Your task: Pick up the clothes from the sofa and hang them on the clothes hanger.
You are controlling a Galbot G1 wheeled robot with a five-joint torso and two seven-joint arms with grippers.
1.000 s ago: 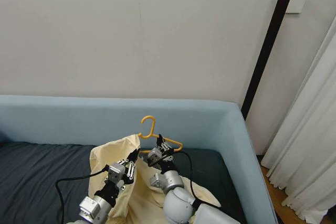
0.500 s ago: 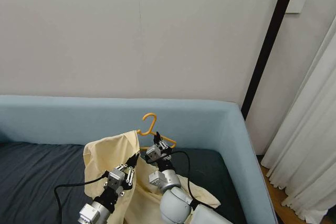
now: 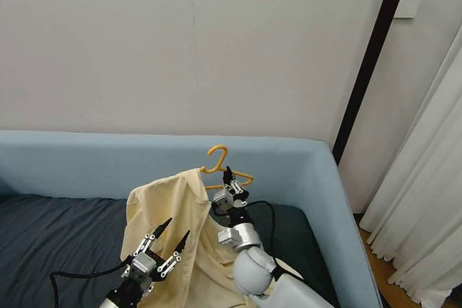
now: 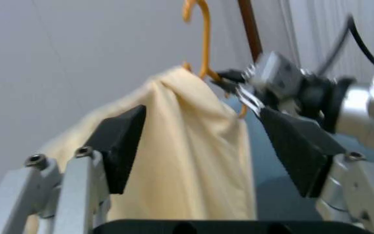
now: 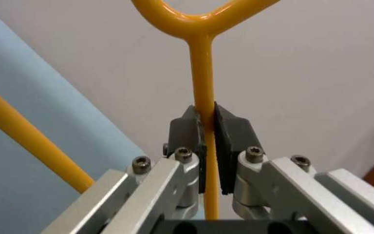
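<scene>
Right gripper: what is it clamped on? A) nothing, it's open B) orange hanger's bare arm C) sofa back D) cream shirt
B: the right wrist view shows the right gripper shut on the orange hanger at its bare arm, beside the neck. The left gripper is open beside the cream garment.

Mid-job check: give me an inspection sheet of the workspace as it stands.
Surface: blue sofa, dark cushion.
Job's things: cream garment draped over one arm of orange hanger, lower part on the cushion.
Clutter: nothing seen.
Grippers: right gripper shut on the hanger's bare arm; left gripper jaws open, in front of the garment.
Cables: black cable by the left arm, another at the right wrist.
Surroundings: white wall, black pole, curtain.
</scene>
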